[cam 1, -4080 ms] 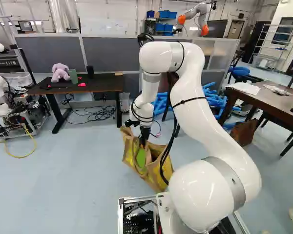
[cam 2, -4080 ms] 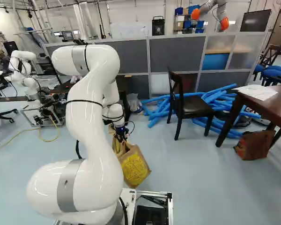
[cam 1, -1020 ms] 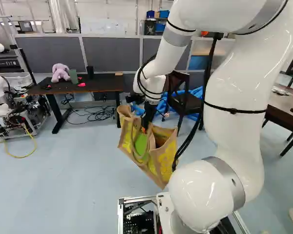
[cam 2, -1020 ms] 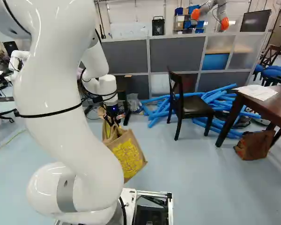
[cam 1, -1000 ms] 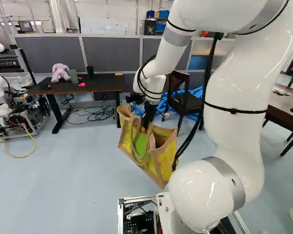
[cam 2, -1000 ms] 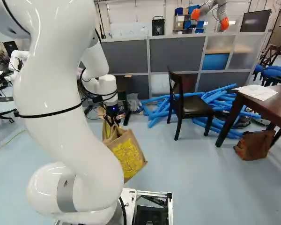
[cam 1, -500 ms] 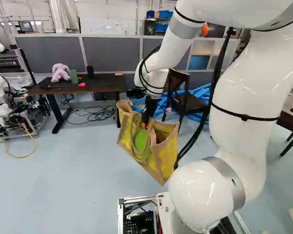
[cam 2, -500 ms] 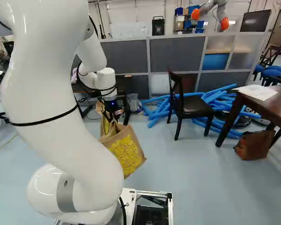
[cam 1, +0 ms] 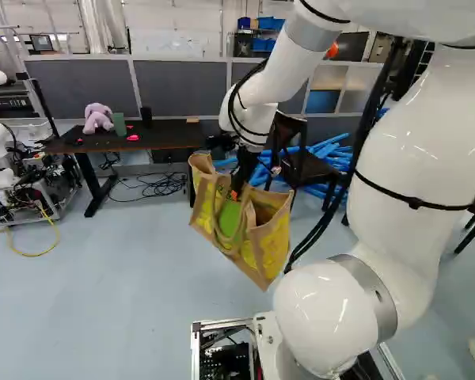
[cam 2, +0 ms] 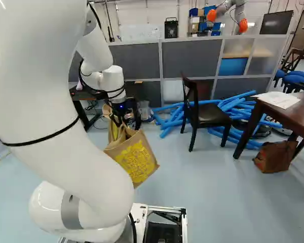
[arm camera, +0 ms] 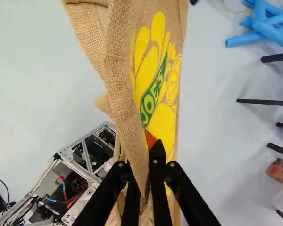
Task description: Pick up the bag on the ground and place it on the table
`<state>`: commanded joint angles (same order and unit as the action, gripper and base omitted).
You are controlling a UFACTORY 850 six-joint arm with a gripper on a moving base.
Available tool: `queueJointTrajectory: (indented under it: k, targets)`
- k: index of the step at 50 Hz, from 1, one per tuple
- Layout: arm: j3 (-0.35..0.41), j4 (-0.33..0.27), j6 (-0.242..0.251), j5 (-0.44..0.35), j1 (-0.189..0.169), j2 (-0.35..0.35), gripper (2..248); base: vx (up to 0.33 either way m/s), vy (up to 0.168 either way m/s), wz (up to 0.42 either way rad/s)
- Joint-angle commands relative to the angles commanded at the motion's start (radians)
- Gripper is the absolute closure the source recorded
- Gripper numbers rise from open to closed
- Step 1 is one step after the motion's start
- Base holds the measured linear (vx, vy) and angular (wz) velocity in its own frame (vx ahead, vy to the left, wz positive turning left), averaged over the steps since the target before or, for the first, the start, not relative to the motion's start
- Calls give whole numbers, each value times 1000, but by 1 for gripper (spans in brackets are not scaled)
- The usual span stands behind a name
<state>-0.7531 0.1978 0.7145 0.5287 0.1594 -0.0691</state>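
Raising it high before carrying it across

From the base [cam 1: 222, 360], twelve being straight ahead, a dark surface [cam 1: 162, 136] stands at eleven o'clock; the bag [cam 1: 265, 245] hangs at twelve, seemingly clear of the floor [cam 1: 142, 277]; a brown surface [cam 2: 294, 119] stands at two. Which one is the goal I cannot tell. The hand [arm camera: 145, 165] is closed on a strip of the bag's burlap, so expect swing: lift smoothly until the low corner would clear the edge, let it settle, travel slowly, and release only once its bottom bears weight. The arm [cam 1: 412, 134] arches high, forearm slanting toward seven o'clock in the left base view, hand pointing downward.
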Motion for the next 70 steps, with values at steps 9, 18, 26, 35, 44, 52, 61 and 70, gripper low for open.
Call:
queueJointTrajectory:
  k: [9, 18, 26, 35, 44, 52, 61, 70]
  targets:
    - [-3, -20, 0, 17, -2, 28, 225, 0, 0, 0]
    - [-6, -40, 0, 45, -4, 55, 225, 0, 0, 0]
    - [-10, -61, 0, 72, -6, 79, 225, 0, 0, 0]
    - [-15, -85, 0, 106, -8, 105, 225, 0, 0, 0]
    - [-20, -102, 0, 131, -10, 130, 225, 0, 0, 0]
    - [-26, -111, 0, 149, -16, 152, 225, 0, 0, 0]
    - [-37, -113, 0, 178, -28, 172, 225, 0, 0, 0]
    - [-49, -113, 0, 211, -40, 191, 225, 0, 0, 0]
